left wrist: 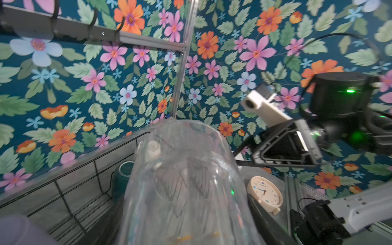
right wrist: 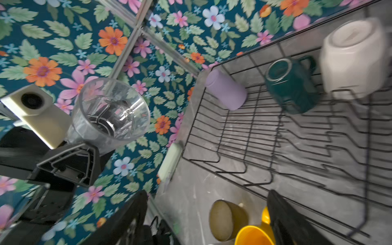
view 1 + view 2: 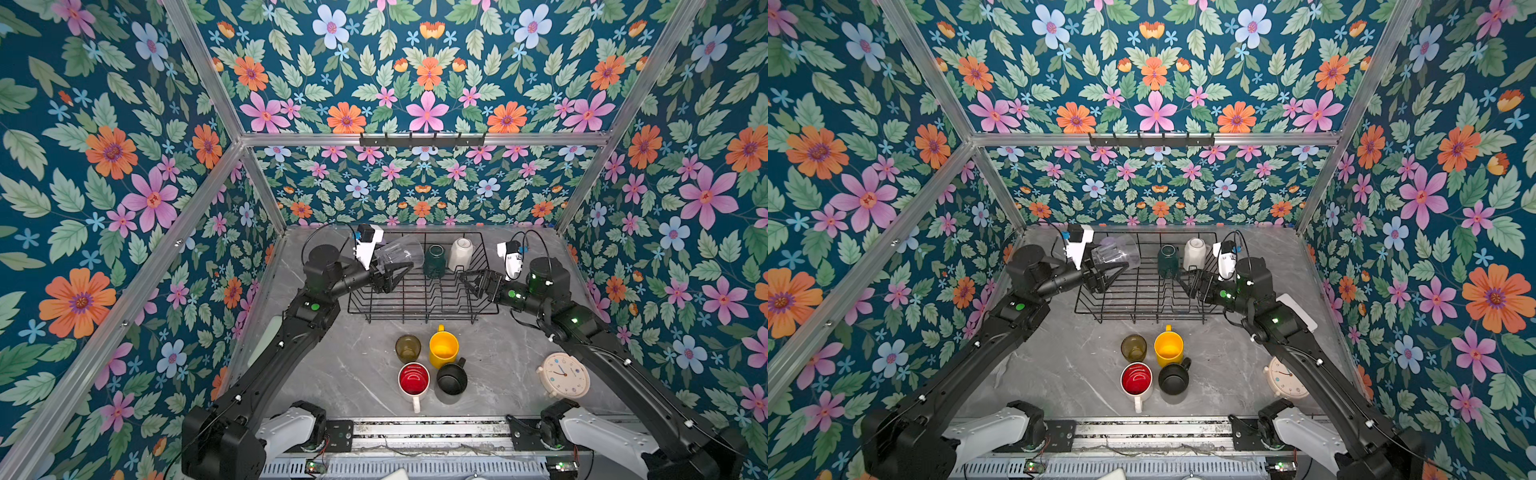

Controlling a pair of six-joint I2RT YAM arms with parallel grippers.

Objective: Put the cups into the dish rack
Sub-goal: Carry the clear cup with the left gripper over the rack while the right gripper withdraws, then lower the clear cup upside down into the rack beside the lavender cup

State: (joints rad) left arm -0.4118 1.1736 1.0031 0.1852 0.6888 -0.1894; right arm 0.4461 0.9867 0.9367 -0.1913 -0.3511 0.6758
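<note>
Four cups wait in front of the dish rack (image 3: 419, 297): olive glass (image 3: 408, 348), yellow mug (image 3: 444, 351), red-lined white mug (image 3: 414, 379) and black mug (image 3: 451, 379). Along the rack's far side sit the teal mug (image 3: 434, 259) and white faceted mug (image 3: 460, 252), both bottom-up, and the lilac tumbler (image 2: 226, 90) sits in its far left corner.

I judge the step in hand to be placing the clear glass (image 3: 397, 253). My left gripper (image 3: 395, 274) clamps it near the base, tilted, above the rack's left part. Next I must turn it mouth-down and lower it between the tumbler and the teal mug without knocking either.

My right gripper (image 3: 467, 282) hangs over the rack's right side with its jaws spread wide and empty.

From above, the glass mostly hides the tumbler. The right wrist view shows the tumbler standing rather than leaning.
</note>
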